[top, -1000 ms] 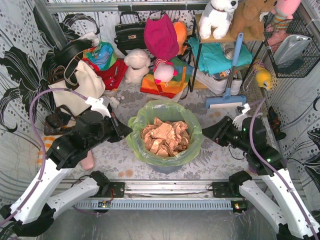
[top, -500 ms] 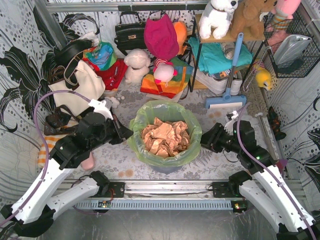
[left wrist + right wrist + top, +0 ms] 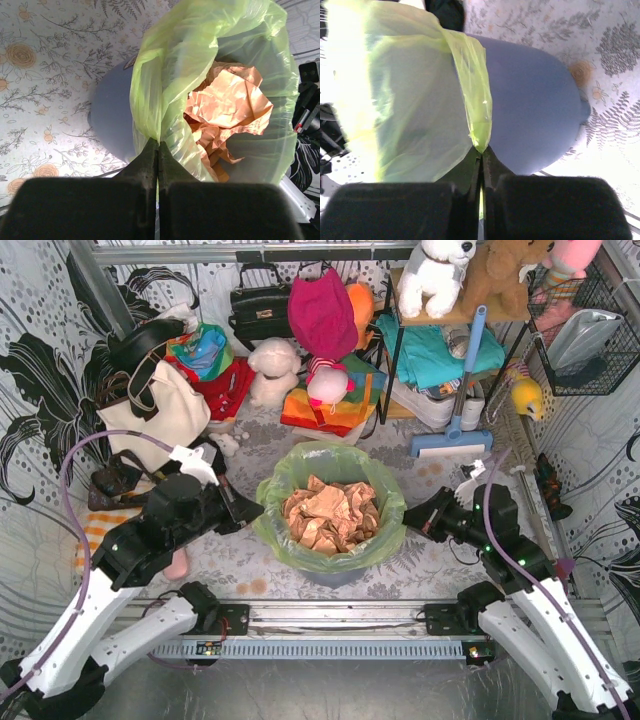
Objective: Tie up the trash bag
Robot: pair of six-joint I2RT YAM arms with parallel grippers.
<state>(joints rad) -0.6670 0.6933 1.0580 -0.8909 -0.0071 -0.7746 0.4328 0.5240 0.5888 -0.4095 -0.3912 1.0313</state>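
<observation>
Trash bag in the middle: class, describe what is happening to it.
Both arms hold the lime-green trash bag, which lines a blue-grey bin and is full of crumpled brown paper. The left gripper is shut on its left rim, the right gripper on its right rim. The mouth is open; no knot yet.

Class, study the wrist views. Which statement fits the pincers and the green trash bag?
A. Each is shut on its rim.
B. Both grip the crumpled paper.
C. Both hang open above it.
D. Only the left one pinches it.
A: the left pincer and the right pincer each show fingers pressed together with a fold of the trash bag rim caught between.
</observation>
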